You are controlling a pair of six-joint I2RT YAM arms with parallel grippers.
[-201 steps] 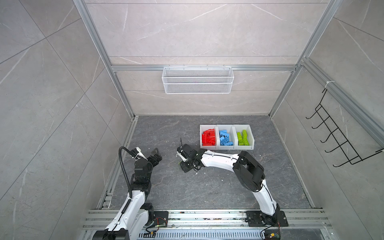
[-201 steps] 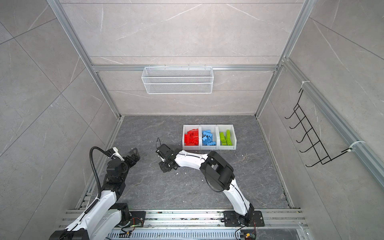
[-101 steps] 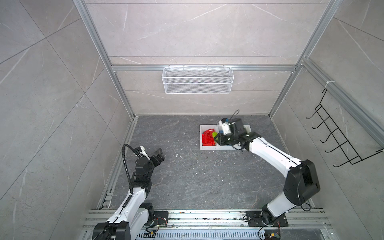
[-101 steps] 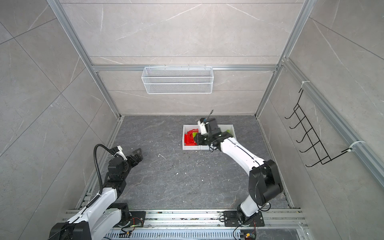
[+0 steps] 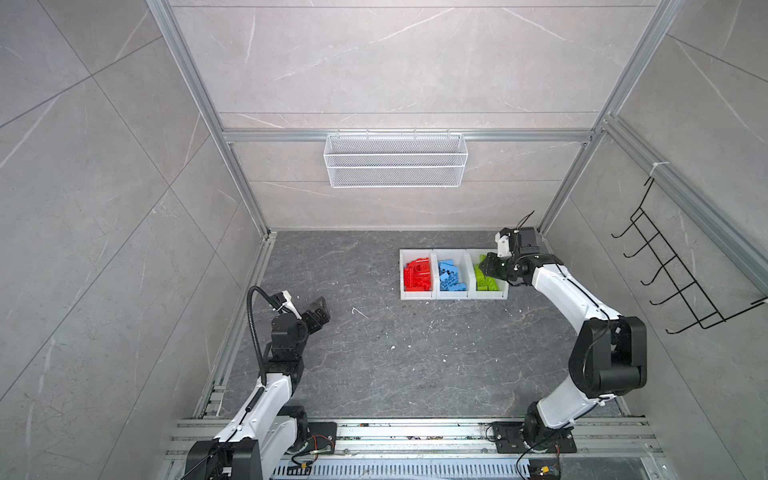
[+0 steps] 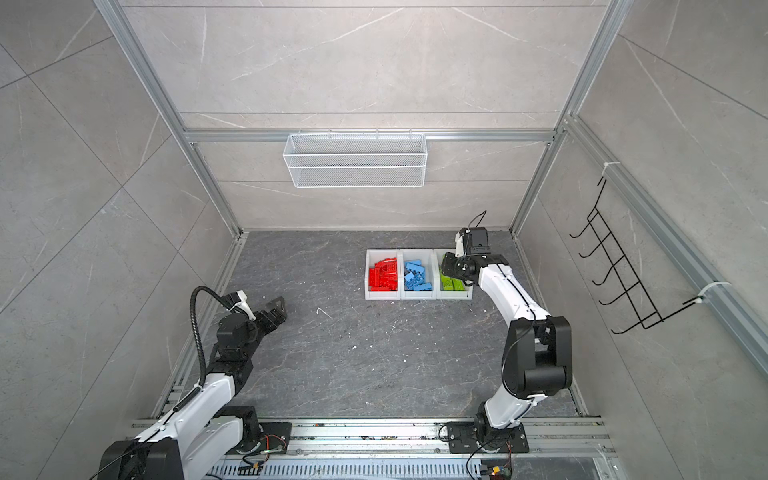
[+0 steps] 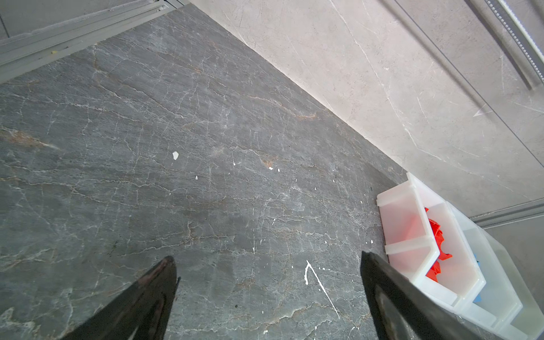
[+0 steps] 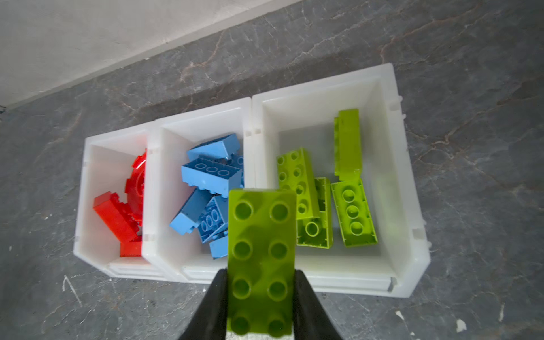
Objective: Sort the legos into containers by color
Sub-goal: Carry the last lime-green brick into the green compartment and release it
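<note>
a lime green studded plastic brick (image 8: pixel 260 235) is clamped between the right gripper's (image 5: pixel 485 267) black jaws. just below that gripper sit three joined white plastic containers (image 8: pixel 407 188) of red, blue, green bricks (image 8: pixel 212 173). the left gripper (image 7: pixel 268 257), well apart, gapes empty.

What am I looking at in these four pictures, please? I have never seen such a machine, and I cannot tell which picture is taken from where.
These are two white robot arms fixed at the near edge of a grey table. Two pictures look down from above on the whole scene; the other two come from cameras on the arms' wrists. On the table stands a row of three white containers holding red legos, blue legos and green legos. The right gripper, a two-fingered clamp, is shut on a green brick above the containers. The left gripper is open, holds nothing and hangs over the table, away from the containers.
</note>
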